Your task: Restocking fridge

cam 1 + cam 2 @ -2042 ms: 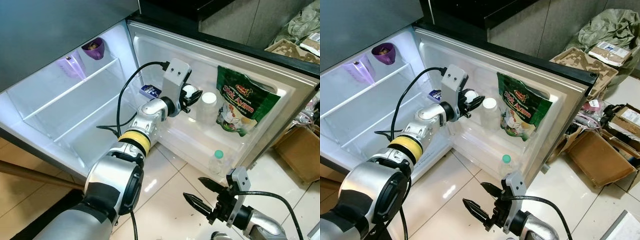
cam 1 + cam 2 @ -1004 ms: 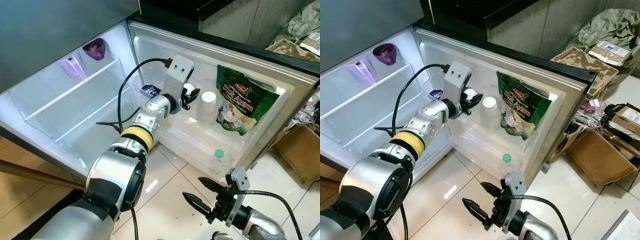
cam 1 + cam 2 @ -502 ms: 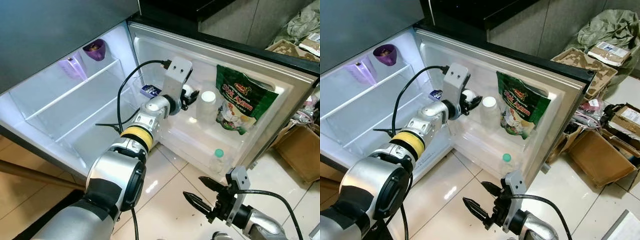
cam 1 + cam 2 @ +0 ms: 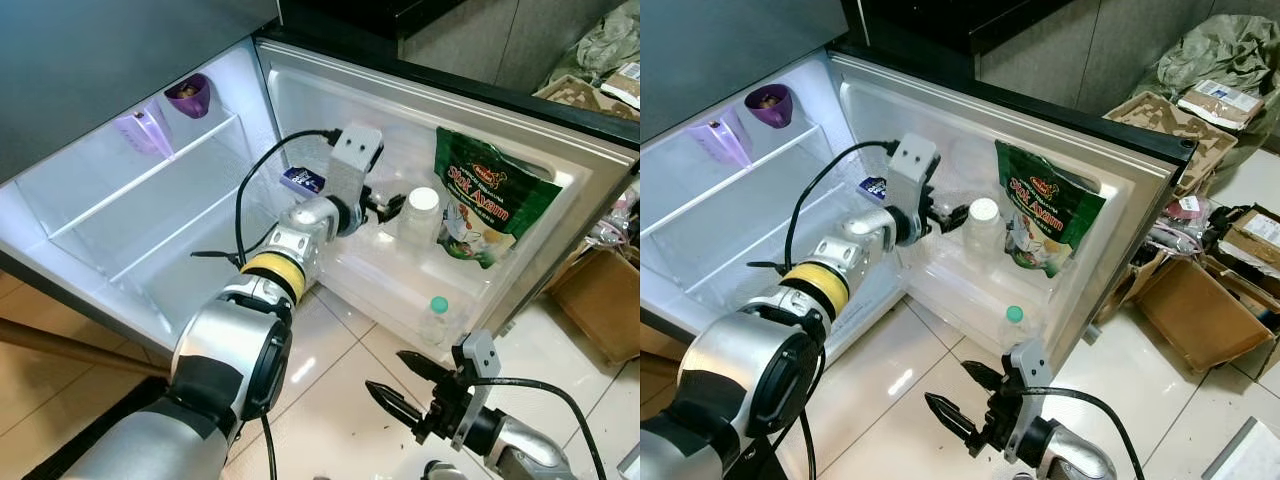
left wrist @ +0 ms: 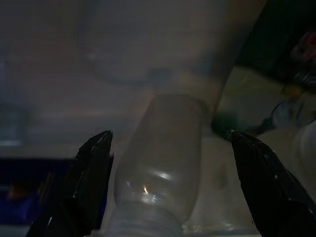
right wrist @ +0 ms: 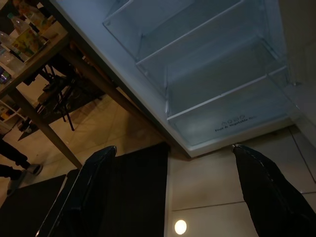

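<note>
- Two big parts to the fridge [image 4: 140,215]: lit glass shelves on the left, open fridge door [image 4: 560,170] swung out to the right with racks on its inner side.
- High in the door rack, green food pouch [image 4: 487,212], leaning, just right of a clear white-capped bottle [image 4: 418,222].
- On the top shelf at the back, purple cup [image 4: 188,96] beside a pale lilac jug [image 4: 142,132].
- Reaching into the door rack, left hand [image 4: 384,207]: black fingers [image 5: 94,182] spread wide apart, gripping nothing, tips just left of the white-capped bottle; in the left wrist view a clear bottle [image 5: 160,163] lies between them, contact not discernible.
- Low over the tiled floor [image 4: 330,380], right hand [image 4: 405,385]: fingers parted, empty, well apart from the door.
- In the lower door rack, small clear bottle with a green cap [image 4: 434,322], upright.
- Behind the left arm, at the door's hinge side, small blue packet [image 4: 301,180].
- Past the fridge on the right wrist view, wooden table [image 6: 34,54] carrying small items too dim to name.
</note>
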